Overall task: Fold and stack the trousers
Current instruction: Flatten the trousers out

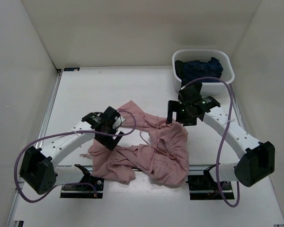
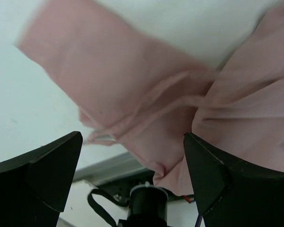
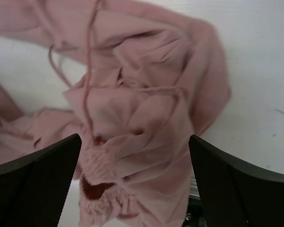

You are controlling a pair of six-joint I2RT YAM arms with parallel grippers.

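Both pairs of jaws stand wide apart and grip nothing. The left gripper (image 2: 132, 136) hangs just above the trousers (image 2: 146, 94), its two dark fingers (image 2: 38, 175) spread over a flat pink leg and a bunched fold beside it; whether they touch the cloth cannot be told. The right gripper (image 3: 133, 137) hangs the same way over the gathered elastic waist, with the drawstring (image 3: 88, 71) trailing loose across the folds. From the overhead camera, the trousers (image 1: 151, 151) lie crumpled on the white table (image 1: 109, 90) between the two arms, near the front edge. The left gripper (image 1: 106, 124) is at their left side and the right gripper (image 1: 182, 113) at their upper right corner. At the far right stands a white basket (image 1: 203, 52) holding a dark blue garment (image 1: 201, 68), well apart from the pink heap.
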